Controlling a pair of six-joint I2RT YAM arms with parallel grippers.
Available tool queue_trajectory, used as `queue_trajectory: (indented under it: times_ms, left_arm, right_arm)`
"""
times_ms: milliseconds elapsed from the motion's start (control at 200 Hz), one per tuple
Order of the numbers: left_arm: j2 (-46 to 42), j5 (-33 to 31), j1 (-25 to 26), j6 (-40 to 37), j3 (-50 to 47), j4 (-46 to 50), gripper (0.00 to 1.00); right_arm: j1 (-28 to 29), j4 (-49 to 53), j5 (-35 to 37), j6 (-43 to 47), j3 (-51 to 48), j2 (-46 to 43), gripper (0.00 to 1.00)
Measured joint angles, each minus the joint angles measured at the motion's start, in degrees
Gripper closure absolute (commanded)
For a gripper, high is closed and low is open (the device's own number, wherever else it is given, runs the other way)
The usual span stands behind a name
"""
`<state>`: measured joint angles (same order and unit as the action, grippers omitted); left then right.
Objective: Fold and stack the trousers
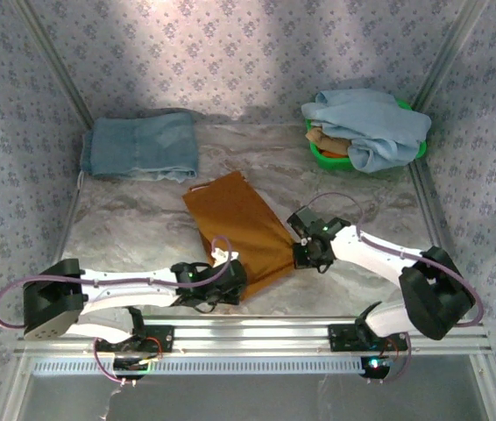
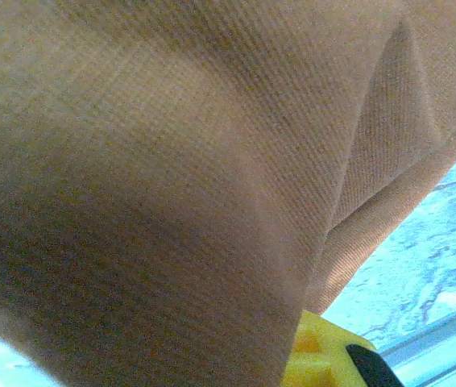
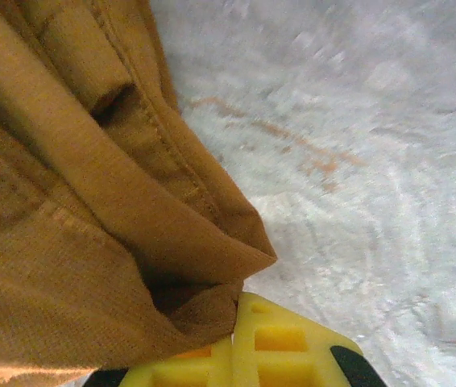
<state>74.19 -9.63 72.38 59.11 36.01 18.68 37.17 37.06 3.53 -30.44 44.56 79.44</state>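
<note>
The rust-orange trousers [image 1: 239, 226] lie folded in a long slanted strip on the middle of the table. My left gripper [image 1: 224, 279] sits at the strip's near end. In the left wrist view the trousers [image 2: 172, 177] drape close over the camera, and one yellow fingertip [image 2: 318, 355] pokes out beneath them. My right gripper [image 1: 306, 254] is at the strip's right edge. In the right wrist view its yellow pads [image 3: 284, 347] meet, with a bunched corner of the trousers [image 3: 67, 242] pinched between them. Both grippers are shut on cloth.
A folded grey-blue denim pair [image 1: 143, 145] lies at the back left. A green basket [image 1: 325, 159] at the back right holds a pale sky-blue garment [image 1: 371, 127]. An aluminium rail [image 1: 257, 333] runs along the near edge. Patterned walls close in the sides.
</note>
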Motion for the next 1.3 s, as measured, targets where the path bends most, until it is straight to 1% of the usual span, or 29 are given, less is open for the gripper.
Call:
queue_trajectory:
  times_ms: [195,325,480,630,690,745,785,814,849,949,1034,1104,1159,1184,1224,1284,1304]
  left_arm:
    - [1.6,0.9,0.28,0.57,-0.28,-4.9,1.0]
    - [3.8,0.79,1.16,1.51,-0.61,-7.06,1.0]
    - [3.1,-0.02,1.9,2.99,-1.77,-8.94,1.0]
    - [0.24,-0.26,1.95,3.87,-3.39,-10.01,1.0]
    - [-0.07,-0.22,1.95,3.82,-3.43,-9.88,0.78]
    - [-0.04,0.46,2.01,3.41,-3.39,-8.15,0.64]
    - [0.13,1.42,2.27,2.73,-3.58,-6.16,0.47]
    - [0.44,1.86,2.49,2.75,-3.61,-4.79,0.44]
    - [0.83,2.69,2.71,2.34,-3.58,-3.63,0.42]
    - [1.09,3.89,2.75,0.94,-3.45,-1.86,0.23]
    - [0.22,4.48,2.75,0.33,-2.36,0.48,0.18]
    - [-2.67,4.11,2.56,-0.79,-1.4,5.49,0.17]
    - [-6.97,3.78,1.11,-2.03,-0.09,10.25,0.2]
    - [-9.25,3.91,-0.37,-2.84,0.7,12.2,0.21]
    - [-13.11,4.04,-4.59,-4.57,2.19,14.71,0.23]
    - [-18.23,5.01,-13.51,-7.43,4.81,16.92,0.25]
    - [-19.65,5.51,-17.59,-8.55,5.9,17.53,0.25]
  right_arm:
    - [-2.82,1.95,2.03,0.02,3.87,4.9,1.0]
    - [-3.26,2.95,3.02,0.46,6.14,8.04,1.0]
    - [-3.72,4.13,4.46,1.36,8.31,11.15,1.0]
    - [-5.27,4.24,4.02,1.97,8.66,11.23,0.88]
    - [-5.81,4.68,3.96,2.25,9.2,11.19,0.85]
    - [-6.47,4.72,5.84,2.4,9.6,10.86,0.8]
    - [-7.26,4.76,6.75,2.49,9.92,10.25,0.79]
    - [-7.76,4.9,7.45,2.58,10.16,9.68,0.76]
    - [-8.13,5.11,8.2,2.49,10.54,8.74,0.74]
    - [-8.09,6.34,9.35,2.6,12.02,6.16,0.73]
    - [-7.23,7.13,9.66,2.38,13.05,3.98,0.72]
    - [-5.31,7.58,9.27,1.73,13.53,2.14,0.72]
    - [-2.73,7.56,8.44,0.68,13.92,1.22,0.73]
    - [-1.49,7.43,8.11,0.15,14.12,0.94,0.74]
    - [0.7,6.88,7.34,-0.9,14.29,0.83,0.76]
    - [3.72,5.51,6.1,-2.91,14.32,1.01,0.79]
    - [4.68,4.96,5.64,-3.65,14.32,1.22,0.8]
